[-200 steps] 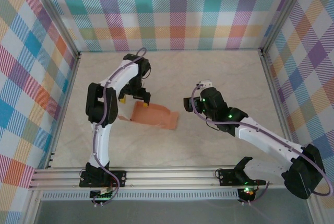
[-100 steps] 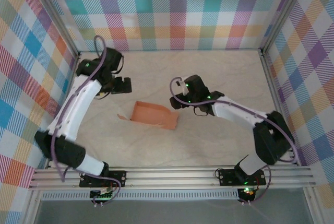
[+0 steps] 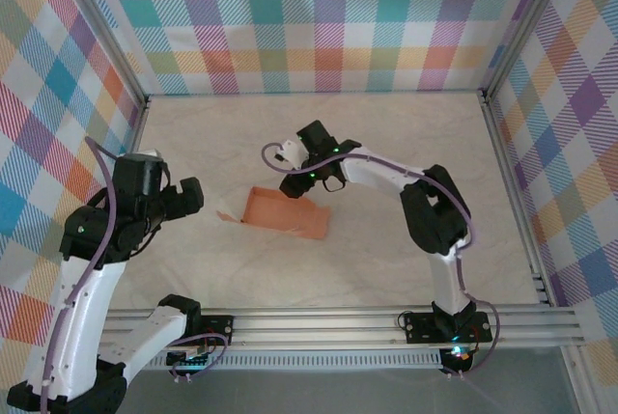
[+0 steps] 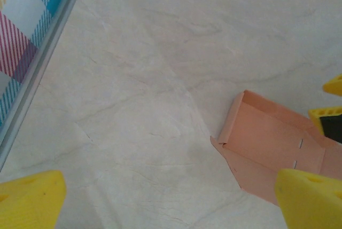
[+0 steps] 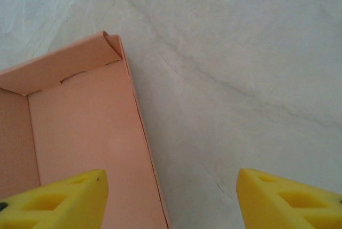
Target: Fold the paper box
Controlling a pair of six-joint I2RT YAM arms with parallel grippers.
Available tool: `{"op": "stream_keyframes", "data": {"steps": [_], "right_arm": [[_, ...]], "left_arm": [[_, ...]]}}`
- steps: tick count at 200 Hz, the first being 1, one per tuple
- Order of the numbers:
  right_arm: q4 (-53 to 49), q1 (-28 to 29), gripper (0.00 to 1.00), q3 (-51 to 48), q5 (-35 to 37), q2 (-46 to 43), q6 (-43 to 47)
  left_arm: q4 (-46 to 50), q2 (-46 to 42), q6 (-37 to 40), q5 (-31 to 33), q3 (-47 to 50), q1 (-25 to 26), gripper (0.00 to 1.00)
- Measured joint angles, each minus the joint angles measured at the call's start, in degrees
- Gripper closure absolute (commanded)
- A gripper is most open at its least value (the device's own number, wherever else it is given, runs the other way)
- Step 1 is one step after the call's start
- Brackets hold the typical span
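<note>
Marbled cream table [image 3: 367, 264], plaid walls [image 3: 328, 28], salmon paper box [image 3: 287, 213] centre-left.

Table [image 3: 406, 260], walled on left, back and right. Rail [image 3: 319, 322] runs along the near edge, with both arm bases on it.

Paper box [image 3: 287, 213] lies on the table, left of centre, between the two grippers.

Left gripper [image 3: 185, 198] is left of the box and well apart from it. From the left wrist, the box [image 4: 270, 143] sits to the right, near the right-hand fingertip, with the left wall [image 4: 21, 26] off to the far left.

Right gripper [image 3: 307, 167] is just behind the box's far edge. From the right wrist, one fingertip [image 5: 59, 199] is over the box floor [image 5: 80, 143], the other over bare table, with the box's side wall between them.
</note>
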State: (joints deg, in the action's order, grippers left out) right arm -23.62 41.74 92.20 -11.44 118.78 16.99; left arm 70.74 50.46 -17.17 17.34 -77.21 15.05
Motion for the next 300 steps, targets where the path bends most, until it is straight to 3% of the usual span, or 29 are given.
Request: {"op": "stream_keyframes", "data": {"steps": [18,65,139,174,209,252,300], "right_arm": [[-2.7,0.8,0.38,4.3,-0.3,3.8,1.3],[-7.3,1.8,0.52,11.3,-0.2,10.4,1.9],[-9.4,2.0,0.99,13.2,2.1,12.9,1.6],[-6.7,2.1,1.0,10.2,4.5,11.1,0.0],[-3.3,2.3,1.0,4.3,11.3,6.2,-4.6],[0.4,2.2,1.0,-3.3,23.4,-1.2,-18.1],[0.5,2.2,1.0,-11.3,30.5,-8.9,-34.6]], "left_arm": [[-0.1,0.6,0.0,0.2,0.1,0.0,0.0],[-1.1,2.3,0.0,0.1,1.7,0.0,0.0],[-2.3,2.3,0.3,-0.3,3.0,0.0,0.0],[-2.6,2.7,0.6,-0.5,4.9,0.0,0.0],[-4.3,3.2,0.7,-1.7,6.0,0.0,0.0],[-7.3,4.4,0.7,-3.5,6.6,0.0,0.0],[-10.5,7.4,1.5,-5.9,7.1,0.0,0.0]]}}
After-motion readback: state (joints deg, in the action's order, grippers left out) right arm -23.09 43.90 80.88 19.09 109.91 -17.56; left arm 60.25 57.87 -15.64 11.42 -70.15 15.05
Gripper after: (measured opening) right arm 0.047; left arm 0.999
